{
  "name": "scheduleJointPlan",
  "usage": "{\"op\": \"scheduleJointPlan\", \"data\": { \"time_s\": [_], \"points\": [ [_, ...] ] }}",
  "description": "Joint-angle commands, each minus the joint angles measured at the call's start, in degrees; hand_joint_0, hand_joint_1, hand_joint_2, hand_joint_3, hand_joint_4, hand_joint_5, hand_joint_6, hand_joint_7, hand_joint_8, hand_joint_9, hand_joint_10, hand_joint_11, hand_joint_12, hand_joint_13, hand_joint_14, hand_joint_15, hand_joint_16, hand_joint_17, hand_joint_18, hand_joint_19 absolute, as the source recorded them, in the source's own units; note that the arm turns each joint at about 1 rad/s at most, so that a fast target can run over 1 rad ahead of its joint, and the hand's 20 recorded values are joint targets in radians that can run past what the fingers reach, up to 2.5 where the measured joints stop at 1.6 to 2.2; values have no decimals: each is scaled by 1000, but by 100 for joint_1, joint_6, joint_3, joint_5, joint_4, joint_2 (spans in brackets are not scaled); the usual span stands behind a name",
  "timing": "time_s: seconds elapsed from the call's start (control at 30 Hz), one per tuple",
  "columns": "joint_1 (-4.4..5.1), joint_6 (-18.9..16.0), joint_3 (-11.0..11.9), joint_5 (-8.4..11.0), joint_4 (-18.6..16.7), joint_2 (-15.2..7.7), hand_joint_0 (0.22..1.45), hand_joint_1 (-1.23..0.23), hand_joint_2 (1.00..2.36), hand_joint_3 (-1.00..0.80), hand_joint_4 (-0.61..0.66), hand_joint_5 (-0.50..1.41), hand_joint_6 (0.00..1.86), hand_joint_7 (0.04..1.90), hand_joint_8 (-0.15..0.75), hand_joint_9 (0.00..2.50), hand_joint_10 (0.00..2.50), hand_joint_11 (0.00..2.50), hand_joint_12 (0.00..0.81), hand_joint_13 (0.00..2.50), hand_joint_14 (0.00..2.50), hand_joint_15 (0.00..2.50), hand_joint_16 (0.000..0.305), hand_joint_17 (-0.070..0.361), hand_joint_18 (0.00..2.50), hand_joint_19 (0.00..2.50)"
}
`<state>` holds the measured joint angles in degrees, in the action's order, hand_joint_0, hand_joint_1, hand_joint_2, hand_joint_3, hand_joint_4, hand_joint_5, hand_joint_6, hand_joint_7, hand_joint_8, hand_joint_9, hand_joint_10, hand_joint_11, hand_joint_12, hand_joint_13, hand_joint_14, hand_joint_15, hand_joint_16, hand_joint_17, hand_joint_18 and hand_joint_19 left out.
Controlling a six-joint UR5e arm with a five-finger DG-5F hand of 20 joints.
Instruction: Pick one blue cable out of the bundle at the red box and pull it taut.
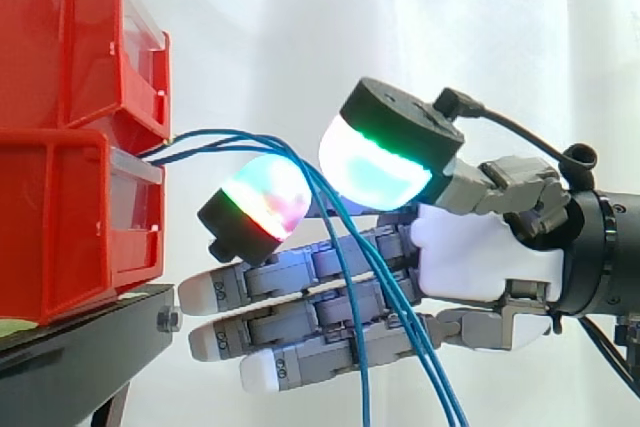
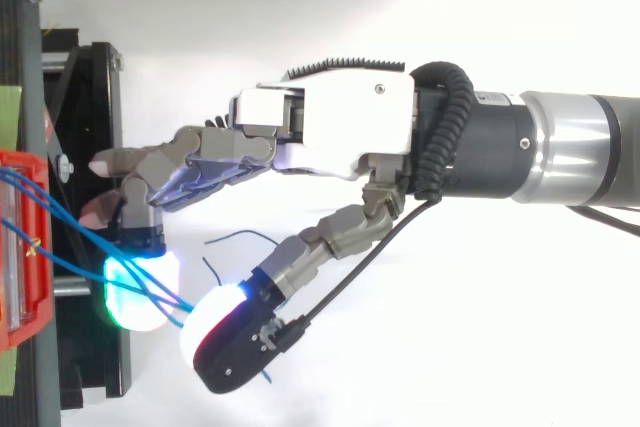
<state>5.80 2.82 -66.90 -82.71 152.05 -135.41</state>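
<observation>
Several thin blue cables [image 1: 230,137] come out between the two stacked red bins [image 1: 60,67] and arc to the right. They pass between the glowing thumb pad [image 1: 380,162] and one raised, curled finger's pad [image 1: 262,202], then hang slack down past the other fingers. My hand [image 1: 480,257] reaches in from the right, its remaining fingers straight and pointing at the bins. From above, three cables [image 2: 80,232] run from the red box [image 2: 20,247] and meet where the two pads [image 2: 140,292] nearly touch. The hand's back [image 2: 340,127] faces sideways.
The bins stand on a black stand [image 1: 90,332], whose edge lies just below the straight fingertips. A loose blue cable end [image 2: 240,237] curls under the hand. A white curtain forms the background.
</observation>
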Motion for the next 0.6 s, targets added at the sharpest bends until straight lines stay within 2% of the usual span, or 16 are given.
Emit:
{"op": "scheduleJointPlan", "data": {
  "time_s": [0.0,0.17,0.23,0.47,0.57],
  "points": [
    [0,8,1,0,0,-3,546,-761,1000,-500,96,-232,889,841,237,433,3,132,359,214,0,0,57,128,358,120],
    [0,16,1,0,0,-3,558,-663,1000,-500,92,-214,881,867,249,493,3,138,363,227,0,0,57,128,350,141],
    [0,25,1,0,0,-3,615,-639,1002,-479,79,-206,884,892,249,518,4,142,354,236,0,0,55,124,351,139],
    [0,25,1,0,0,-3,651,-742,1016,-242,75,-202,905,927,257,552,4,170,357,279,0,0,55,124,391,146],
    [0,25,1,0,0,-3,677,-790,1018,-221,42,-201,909,931,260,563,4,175,355,290,0,0,55,124,409,136]
  ]
}}
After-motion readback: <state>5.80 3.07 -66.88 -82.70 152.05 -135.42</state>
